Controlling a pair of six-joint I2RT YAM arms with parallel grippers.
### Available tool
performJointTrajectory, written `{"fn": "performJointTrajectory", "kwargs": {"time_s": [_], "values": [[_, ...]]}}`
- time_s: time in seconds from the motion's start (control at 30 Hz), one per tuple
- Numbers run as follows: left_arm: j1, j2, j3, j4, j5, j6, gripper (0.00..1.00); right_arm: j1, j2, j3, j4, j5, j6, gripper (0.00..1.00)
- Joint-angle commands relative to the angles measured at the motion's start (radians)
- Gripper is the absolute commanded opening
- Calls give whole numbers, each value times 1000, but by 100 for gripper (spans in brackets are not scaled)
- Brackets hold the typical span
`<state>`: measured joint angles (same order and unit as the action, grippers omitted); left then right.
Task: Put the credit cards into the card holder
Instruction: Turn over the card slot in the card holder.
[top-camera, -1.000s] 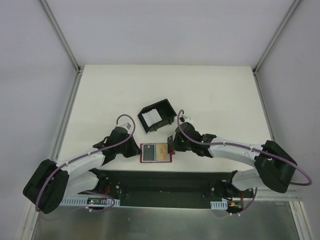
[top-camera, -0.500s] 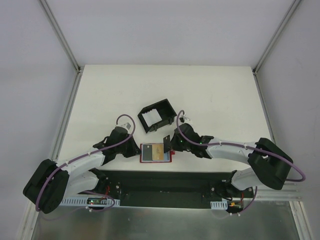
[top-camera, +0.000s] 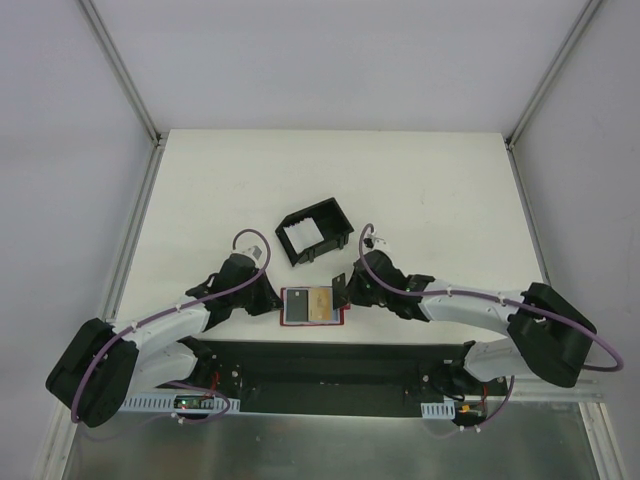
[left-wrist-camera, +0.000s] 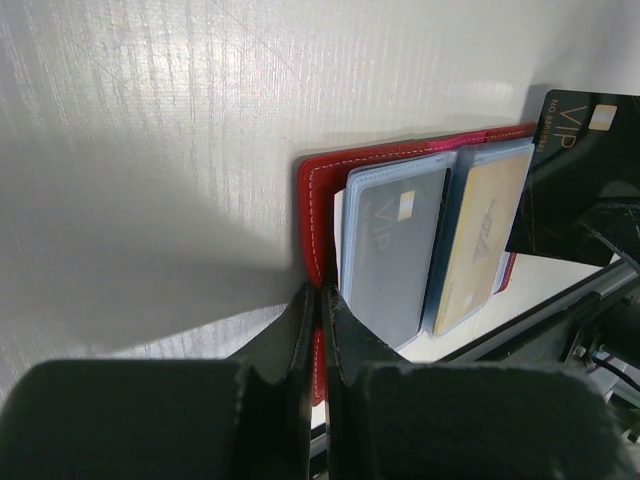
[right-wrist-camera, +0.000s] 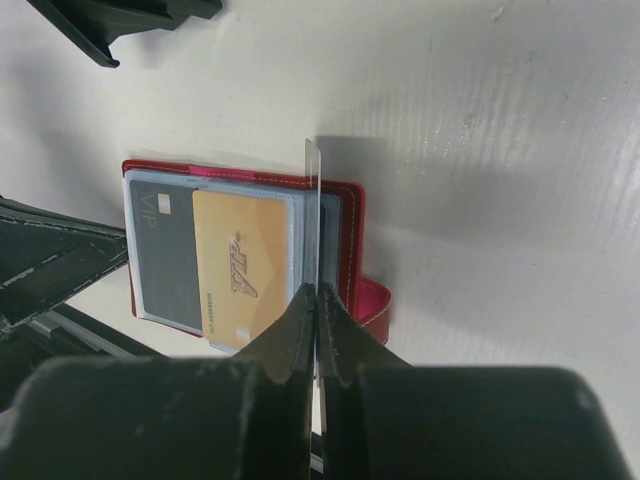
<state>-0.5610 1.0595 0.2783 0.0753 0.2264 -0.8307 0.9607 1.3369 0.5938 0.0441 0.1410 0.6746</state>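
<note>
The small red folding card holder (left-wrist-camera: 313, 200) lies open on the white surface (top-camera: 420, 190), close to its near edge and between the two arms. The task looks partly done. A grey card marked VIP (left-wrist-camera: 385, 250) sits in the left clear sleeve and a gold card (left-wrist-camera: 480, 250) in the right one. Both lie flat inside the red cover and appear seated.

A third, black card (left-wrist-camera: 575, 170) is not yet in. The right claw (right-wrist-camera: 318, 300) is clenched on its lower end and holds it upright on its thin edge at the right side of the holder, just beside the gold card. Whether its edge touches the sleeve or only hangs over it, I cannot tell.

The left claw (left-wrist-camera: 318, 305) is clamped on the holder's left red rim, which should keep it from sliding while the card goes in.

What is left, as I judge it, is to tip this card flat and slide it into a sleeve. The black open-sided box (top-camera: 315, 232) stands just beyond the holder on the far side. Whether more cards wait in it cannot be made out.
</note>
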Motion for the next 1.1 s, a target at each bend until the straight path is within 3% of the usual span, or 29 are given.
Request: {"fn": "performJointTrajectory", "kwargs": {"time_s": [0.0,0.3,0.5,0.63,1.07], "values": [[7,22,2,-12,-6,7,0,22,47,-22,39,-29,25,1],[7,28,2,-12,-7,7,0,41,76,-31,100,-34,51,0],[7,33,2,-9,-6,8,0,47,15,43,2,-1,-15,1],[7,31,2,-8,-1,12,0,78,10,165,-171,57,-65,0],[7,34,2,1,2,12,0,107,142,291,-96,-122,-83,1]]}}
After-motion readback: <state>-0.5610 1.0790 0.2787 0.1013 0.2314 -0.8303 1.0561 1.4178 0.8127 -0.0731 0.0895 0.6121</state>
